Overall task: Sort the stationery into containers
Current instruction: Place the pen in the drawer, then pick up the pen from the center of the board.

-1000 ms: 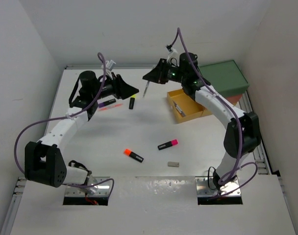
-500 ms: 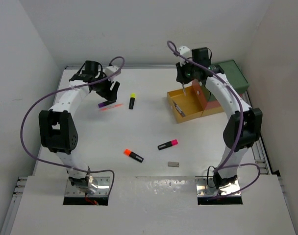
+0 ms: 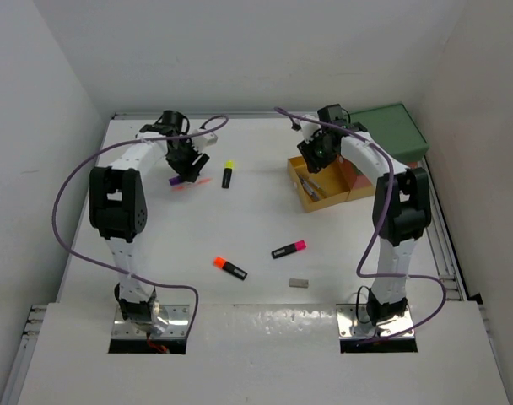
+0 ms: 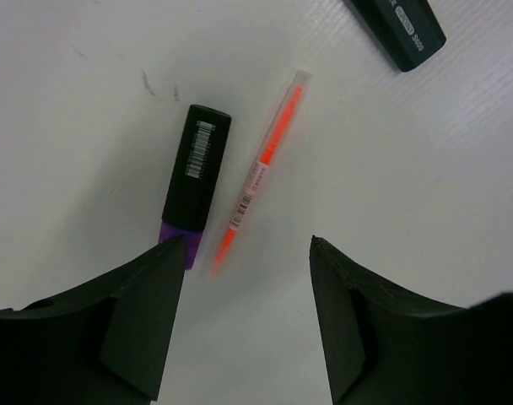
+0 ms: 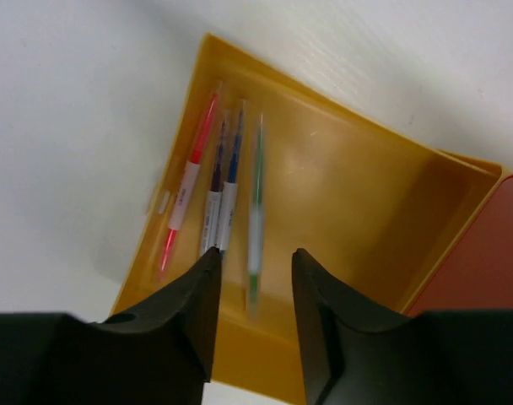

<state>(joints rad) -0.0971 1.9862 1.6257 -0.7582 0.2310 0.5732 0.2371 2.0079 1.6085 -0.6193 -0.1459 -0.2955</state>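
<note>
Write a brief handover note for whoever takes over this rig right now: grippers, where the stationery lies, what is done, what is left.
Left gripper: open, empty, above the purple-capped highlighter and orange pen.
Right gripper: open, empty, over the yellow drawer.
Done: four pens lie in that drawer.
To do: on the table lie those two, the yellow-capped highlighter, orange-capped highlighter, pink-capped highlighter and eraser.
</note>
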